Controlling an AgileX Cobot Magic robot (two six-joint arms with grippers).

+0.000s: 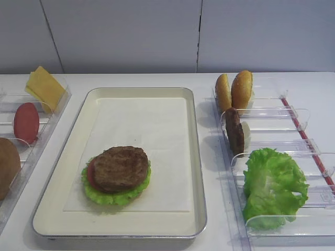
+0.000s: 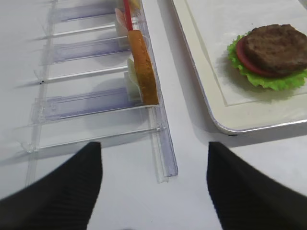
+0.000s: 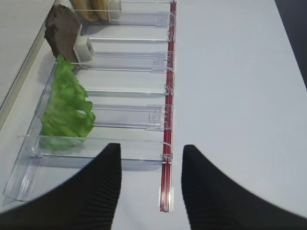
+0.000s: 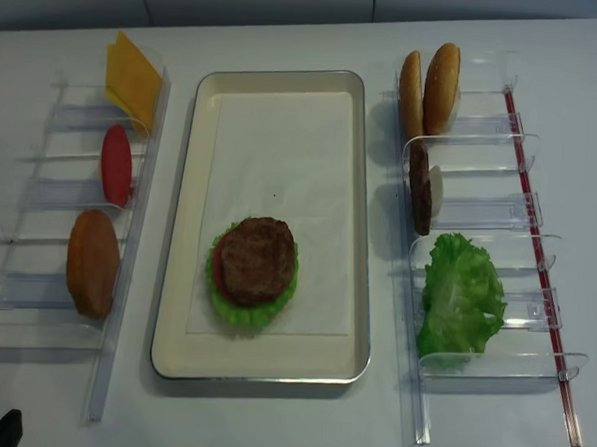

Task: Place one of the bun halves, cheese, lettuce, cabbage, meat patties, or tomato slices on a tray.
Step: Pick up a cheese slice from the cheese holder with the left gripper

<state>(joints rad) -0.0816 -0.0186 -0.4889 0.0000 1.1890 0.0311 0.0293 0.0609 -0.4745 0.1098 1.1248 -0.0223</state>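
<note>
White table: tray (image 1: 194, 157) stack tops at patty (image 1: 120, 167), both grippers spread empty; cheese (image 1: 44, 86) probably next, left arm.

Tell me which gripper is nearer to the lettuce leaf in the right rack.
Right. The right gripper hovers open just past the lettuce leaf; the left gripper is beside the opposite rack.

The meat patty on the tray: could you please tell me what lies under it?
Under the meat patty a red tomato slice peeks out on its left, over a green lettuce leaf on the tray. Anything hidden beneath them cannot be seen.
</note>
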